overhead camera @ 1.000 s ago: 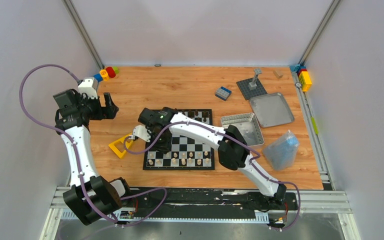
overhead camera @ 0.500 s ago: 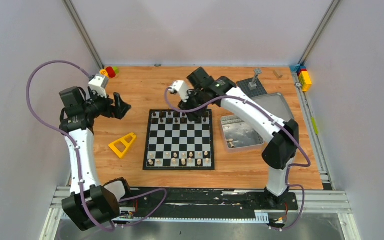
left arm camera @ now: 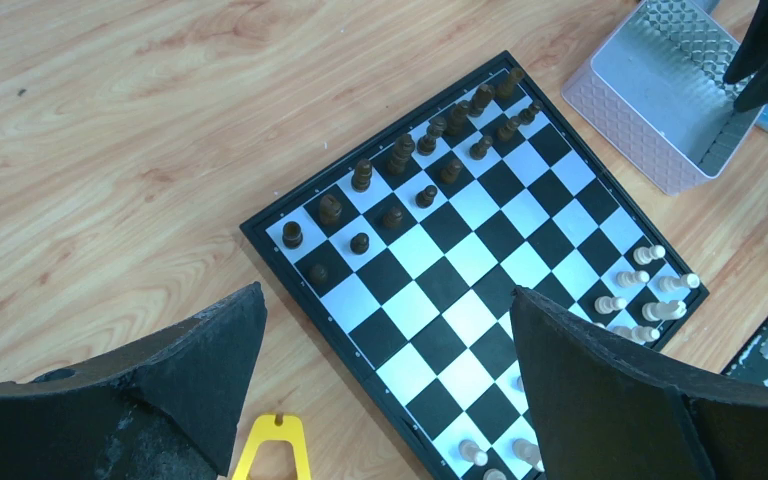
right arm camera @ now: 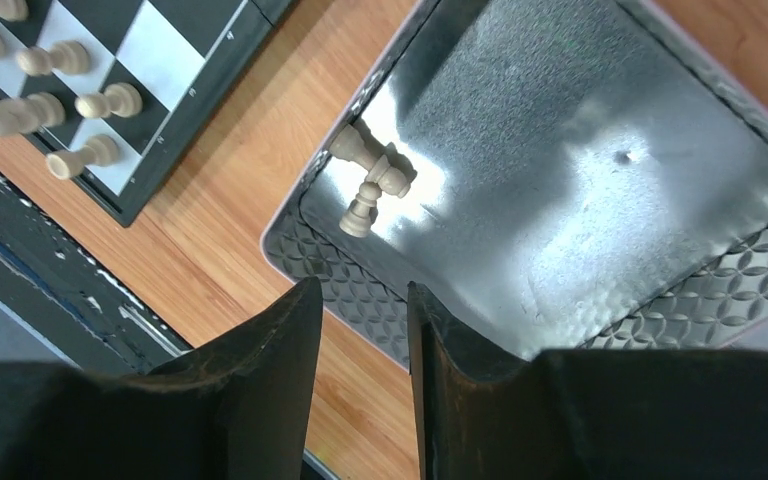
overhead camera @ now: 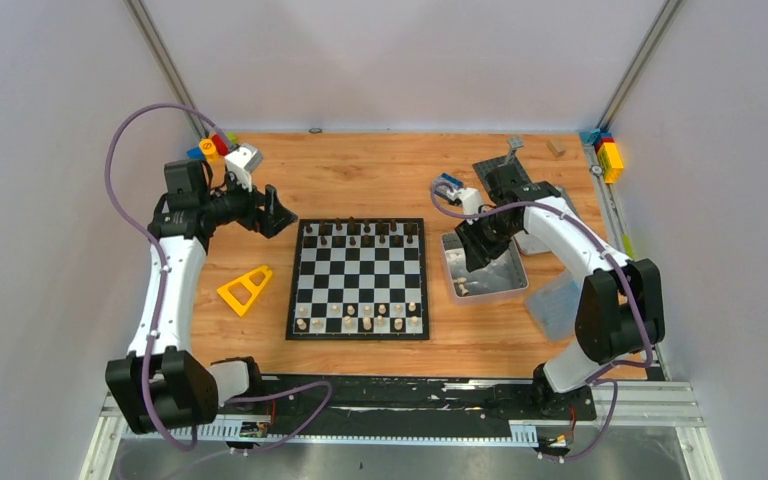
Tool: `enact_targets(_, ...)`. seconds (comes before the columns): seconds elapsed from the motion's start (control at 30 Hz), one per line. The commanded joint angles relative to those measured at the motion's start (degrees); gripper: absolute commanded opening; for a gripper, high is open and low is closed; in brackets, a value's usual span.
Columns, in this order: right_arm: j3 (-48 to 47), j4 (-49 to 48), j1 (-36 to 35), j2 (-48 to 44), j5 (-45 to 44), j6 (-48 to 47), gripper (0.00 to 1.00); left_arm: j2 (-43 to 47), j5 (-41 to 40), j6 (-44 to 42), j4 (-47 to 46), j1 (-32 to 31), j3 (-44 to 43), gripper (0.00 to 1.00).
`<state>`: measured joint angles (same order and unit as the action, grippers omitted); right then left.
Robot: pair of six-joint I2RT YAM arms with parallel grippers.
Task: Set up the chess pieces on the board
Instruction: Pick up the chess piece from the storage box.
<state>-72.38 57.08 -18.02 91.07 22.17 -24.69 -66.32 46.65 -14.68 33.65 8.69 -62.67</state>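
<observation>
the wooden table [overhead camera: 360, 180] carries everything. the left arm [overhead camera: 165, 290] reaches up along the left side, and the right arm [overhead camera: 580, 230] bends in from the right. the board [overhead camera: 358, 280] lies flat at the middle of the table, its sides roughly square to the table's edges. just to its right sits the silver tin [overhead camera: 505, 285], open side up, with a crumpled clear bag [overhead camera: 558, 300] just beside its right side. a yellow triangular block [overhead camera: 244, 290] lies left of the board, apart from it. the left gripper [left arm camera: 385, 300] hangs above the wood near the board's far left corner, its fingers spread wide with nothing between them. the right gripper [right arm camera: 362, 290] hangs over the tin, its fingers a narrow gap apart and empty. the dark chess pieces [left arm camera: 430, 150] stand in the two far rows of the board. the pale chess pieces [overhead camera: 360, 318] stand in the two near rows, with gaps among them. a few loose pale pieces [right arm camera: 365, 180] lie tipped over in the tin's near left corner, touching one another.
</observation>
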Motion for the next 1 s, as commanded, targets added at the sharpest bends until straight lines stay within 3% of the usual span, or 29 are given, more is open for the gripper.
enact_targets(0.0,4.37,-4.95,0.82,-1.16,3.14,-5.38,0.39,-4.25,3.22,-1.79,-2.47,-0.33,-4.15,0.98)
enact_targets(0.27,5.80,-8.89,0.84,5.00,5.13,-10.36,0.45,-9.31,4.49,-1.49,-3.98,-1.05,-5.77,0.97)
enact_targets(0.6,5.97,-11.34,0.60,8.78,5.57,-18.34,0.46,-10.13,4.01,-1.88,-4.63,-1.46,-5.04,0.97)
enact_targets(0.97,8.68,-13.24,-1.80,10.66,6.49,-19.70,0.47,-10.78,2.95,-2.02,-4.47,-1.57,-5.26,0.98)
